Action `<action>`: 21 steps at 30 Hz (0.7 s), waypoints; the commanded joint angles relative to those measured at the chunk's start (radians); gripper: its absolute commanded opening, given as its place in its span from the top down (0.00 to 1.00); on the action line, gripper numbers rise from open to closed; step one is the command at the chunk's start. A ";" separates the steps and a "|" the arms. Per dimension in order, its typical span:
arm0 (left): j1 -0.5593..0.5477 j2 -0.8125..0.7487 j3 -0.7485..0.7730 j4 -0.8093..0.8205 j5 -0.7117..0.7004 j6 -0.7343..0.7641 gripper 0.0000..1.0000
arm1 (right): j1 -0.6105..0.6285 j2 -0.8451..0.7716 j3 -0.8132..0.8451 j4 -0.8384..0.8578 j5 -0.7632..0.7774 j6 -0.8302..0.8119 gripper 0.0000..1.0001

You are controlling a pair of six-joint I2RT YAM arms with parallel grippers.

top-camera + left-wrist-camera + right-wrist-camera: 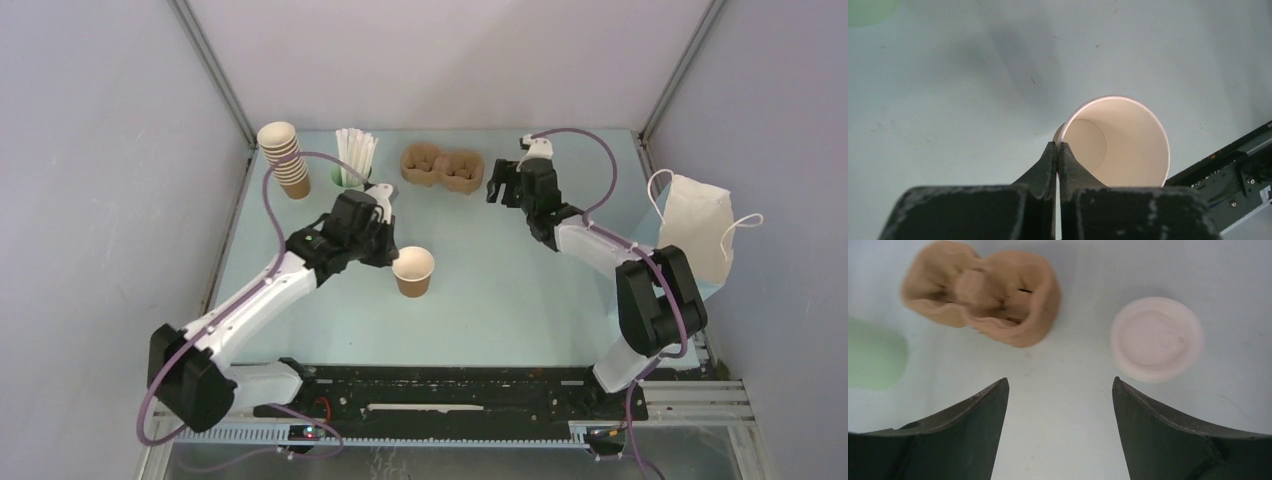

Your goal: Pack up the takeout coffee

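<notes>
A small brown paper cup (413, 272) is held upright and lidless in the air over the middle of the table; its white inside shows in the left wrist view (1118, 140). My left gripper (392, 258) (1057, 145) is shut on the cup's near rim, the wall pinched between the fingers. A round white lid (1156, 338) lies flat on the table, apart from the cup. My right gripper (503, 186) (1060, 382) is open and empty, hovering over the table just short of the lid and the pulp carrier (443, 168) (983, 305). The lid is hidden in the top view.
A tall stack of lidless brown cups (285, 160) and a mint-green cup of white straws (352, 165) stand at the back left. A white paper bag (697, 235) with handles stands at the right edge. A black rail (450, 390) runs along the near edge.
</notes>
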 commanded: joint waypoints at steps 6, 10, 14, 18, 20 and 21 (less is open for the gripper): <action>-0.017 0.056 -0.128 0.259 0.038 -0.076 1.00 | -0.104 0.098 0.209 -0.394 0.045 -0.027 0.16; -0.020 0.092 -0.151 0.301 0.036 -0.096 1.00 | -0.134 0.249 0.456 -0.617 0.086 -0.032 0.23; -0.030 0.123 -0.175 0.325 0.002 -0.113 1.00 | -0.138 0.324 0.594 -0.641 0.066 -0.061 0.22; -0.061 0.108 -0.208 0.342 -0.080 -0.119 1.00 | -0.139 0.337 0.551 -0.569 0.035 -0.074 0.23; -0.072 0.125 -0.195 0.326 -0.111 -0.117 1.00 | -0.140 0.348 0.551 -0.570 0.033 -0.079 0.31; -0.072 0.138 -0.181 0.306 -0.116 -0.114 0.99 | -0.140 0.354 0.554 -0.572 0.028 -0.085 0.33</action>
